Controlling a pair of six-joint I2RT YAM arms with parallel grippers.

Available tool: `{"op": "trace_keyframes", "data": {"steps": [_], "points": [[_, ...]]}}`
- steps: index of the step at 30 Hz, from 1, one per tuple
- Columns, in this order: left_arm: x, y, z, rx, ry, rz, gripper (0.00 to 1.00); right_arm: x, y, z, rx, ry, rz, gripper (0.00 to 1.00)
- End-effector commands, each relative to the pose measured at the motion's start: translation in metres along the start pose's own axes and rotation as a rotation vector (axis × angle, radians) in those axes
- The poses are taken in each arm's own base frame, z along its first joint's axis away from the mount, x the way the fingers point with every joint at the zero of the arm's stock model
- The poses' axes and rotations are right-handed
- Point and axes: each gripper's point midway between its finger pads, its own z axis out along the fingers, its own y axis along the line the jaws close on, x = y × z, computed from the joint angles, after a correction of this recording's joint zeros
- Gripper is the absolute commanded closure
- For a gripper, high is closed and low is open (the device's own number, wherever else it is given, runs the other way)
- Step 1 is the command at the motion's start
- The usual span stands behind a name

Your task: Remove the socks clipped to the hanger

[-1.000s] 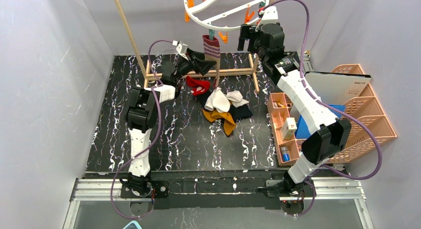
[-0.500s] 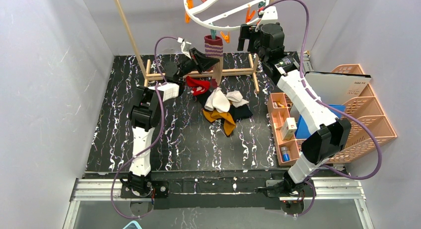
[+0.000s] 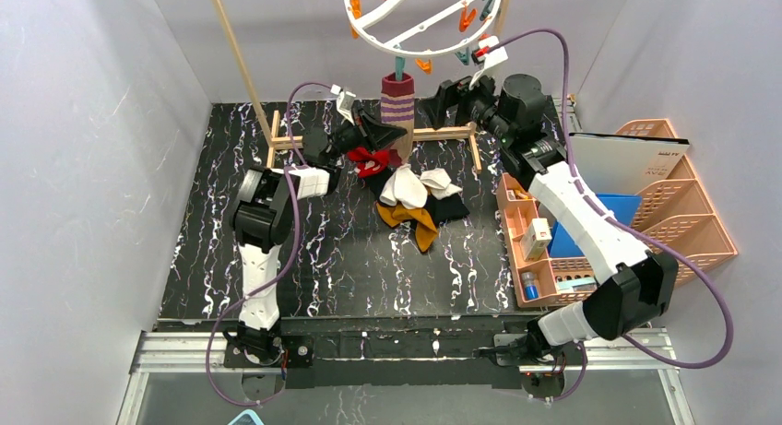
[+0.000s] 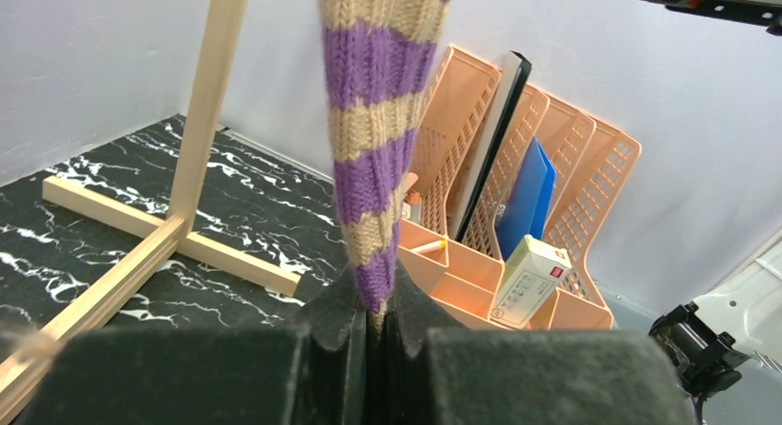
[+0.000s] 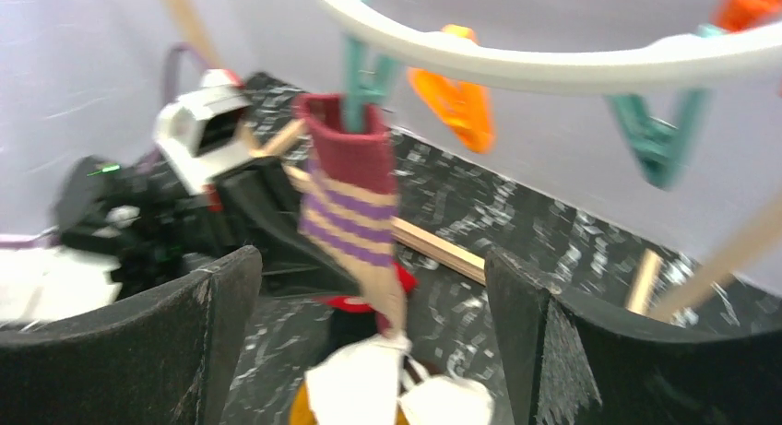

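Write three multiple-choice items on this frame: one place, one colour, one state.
1. Where is the striped sock?
A) on the table
B) hanging from the hanger
C) in the basket

2. What colour is the peg holding it?
A) orange
B) white
C) teal

3. The left gripper is:
A) shut on the sock
B) open beside the sock
C) out of view

Answers:
1 B, its cuff is clipped under the ring.
2 C, a teal peg bites the cuff in the right wrist view.
3 A, the jaws pinch the sock in the left wrist view.
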Motion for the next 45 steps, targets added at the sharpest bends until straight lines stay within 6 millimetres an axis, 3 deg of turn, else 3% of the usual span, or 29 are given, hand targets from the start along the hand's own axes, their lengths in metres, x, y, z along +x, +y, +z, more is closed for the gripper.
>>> {"op": "trace_keyframes", "data": {"steps": [1, 6, 17, 45], "points": [[-0.038, -0.043, 0.009, 0.072, -0.053, 0.118, 1.00, -0.039, 0.072, -0.024, -0.342, -0.144, -0.071, 0.02], [-0.043, -0.047, 0.009, 0.075, -0.059, 0.124, 1.00, -0.041, 0.087, -0.026, -0.431, -0.159, -0.048, 0.02], [-0.045, -0.052, 0.008, 0.074, -0.062, 0.123, 1.00, -0.035, 0.090, 0.007, -0.473, -0.178, 0.022, 0.02], [-0.050, -0.069, 0.011, 0.108, -0.055, 0.132, 1.00, -0.044, 0.061, 0.061, -0.368, -0.422, 0.169, 0.03]]}}
